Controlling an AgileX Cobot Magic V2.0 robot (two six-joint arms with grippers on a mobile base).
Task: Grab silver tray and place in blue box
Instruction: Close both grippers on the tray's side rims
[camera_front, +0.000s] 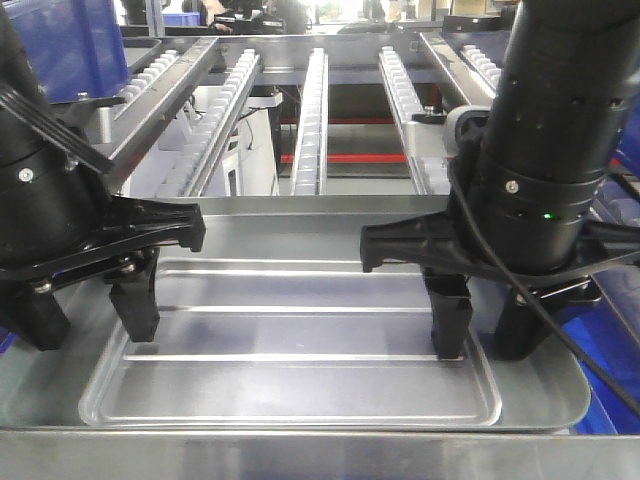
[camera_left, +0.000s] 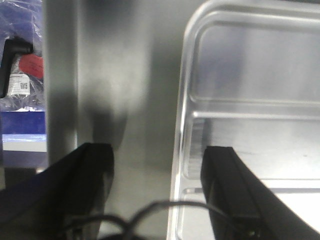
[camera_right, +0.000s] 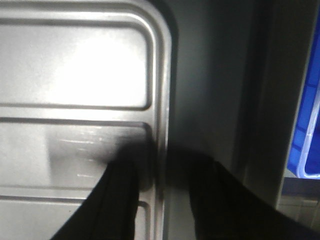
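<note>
Tray (camera_front: 300, 335) lies flat on the bench (camera_left: 135, 90). Box (camera_right: 311, 100) sits just past the bench's right edge. Left gripper (camera_front: 88, 318) is wide, jaws straddling the left rim. Right gripper (camera_front: 485, 325) is narrower, not clamped, and straddles the right rim. Looks like thin sheet metal: likely light, fairly stiff, slick. Best hold is probably the raised rim, both ends, lifted level so it doesn't slide out.

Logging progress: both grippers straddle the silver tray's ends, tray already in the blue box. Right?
No: the silver tray lies on the metal table, outside the blue box, per right wrist view. Left gripper and right gripper do straddle its ends.
</note>
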